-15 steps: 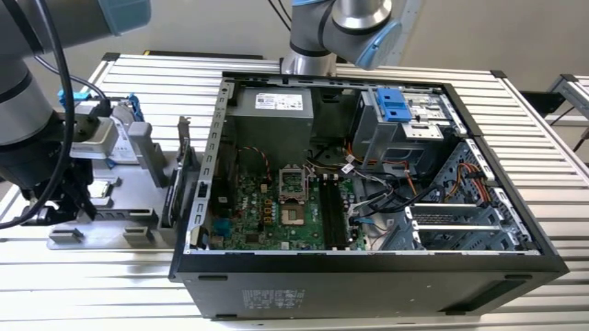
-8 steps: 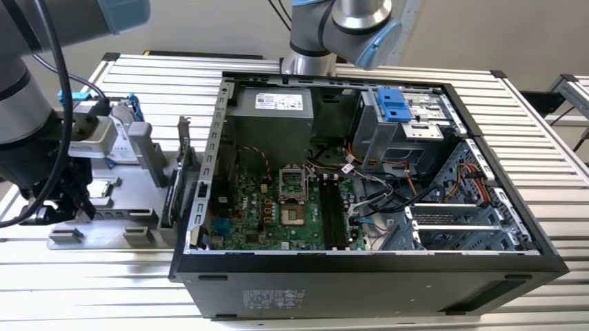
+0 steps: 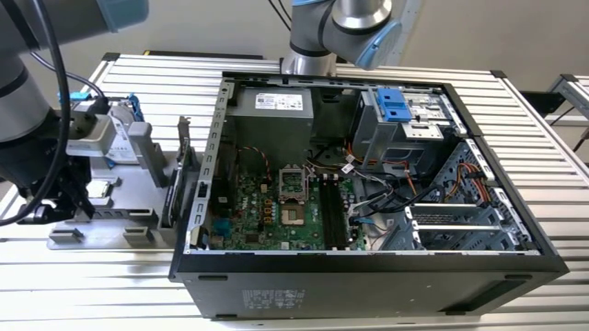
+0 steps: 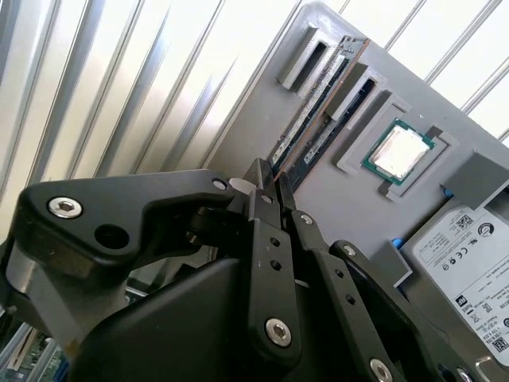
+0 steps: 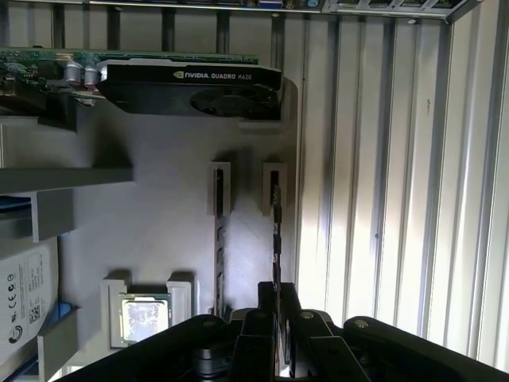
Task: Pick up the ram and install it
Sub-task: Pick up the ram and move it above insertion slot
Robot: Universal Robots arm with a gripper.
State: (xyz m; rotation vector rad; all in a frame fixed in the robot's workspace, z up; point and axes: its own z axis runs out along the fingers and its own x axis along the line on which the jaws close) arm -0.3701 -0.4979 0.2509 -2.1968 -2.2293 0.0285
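— Grey plastic tray (image 3: 129, 189) on the slatted metal surface (image 3: 147, 76), at nine o'clock from the open computer case (image 3: 368, 283) in the exterior view. Partly covered there by the dark arm (image 3: 23, 110), contents hard to sort out.

— Any clearer from the wrist?

— Much clearer. Two thin sticks on edge, side by side, one standing in a slot of the tray, the other held above the empty neighbouring slot. Ram (image 5: 275, 239) above the slot next to the tray's outer edge; second stick (image 5: 218, 239) between it and the silver CPU (image 5: 145, 318).

— And the jaws?

— Almost together, down over one end of the ram. Black fingertips (image 5: 265, 302) in the first wrist view, one on each face of the board, clamped on it by the look, nothing but the board's thickness between. Same story in the second wrist view: fingertips (image 4: 260, 187) pinching the near end of the ram (image 4: 312, 111), CPU (image 4: 398, 151) beyond the other slot.

— Lifted out?

— Yes. Out of its slot, far end clear of the grey holder block (image 5: 266, 191).

— Anything hidden or cut off?

— Plenty. Hard drive (image 5: 20, 294) sliced by the frame edge in both wrist views. Expansion card (image 5: 191, 79) upright along the tray side nearest the case, one end out of frame in the first wrist view. Gripped end of the ram buried behind the jaws' black links. Contact patch itself out of sight, so firmness of the grip impossible to judge.
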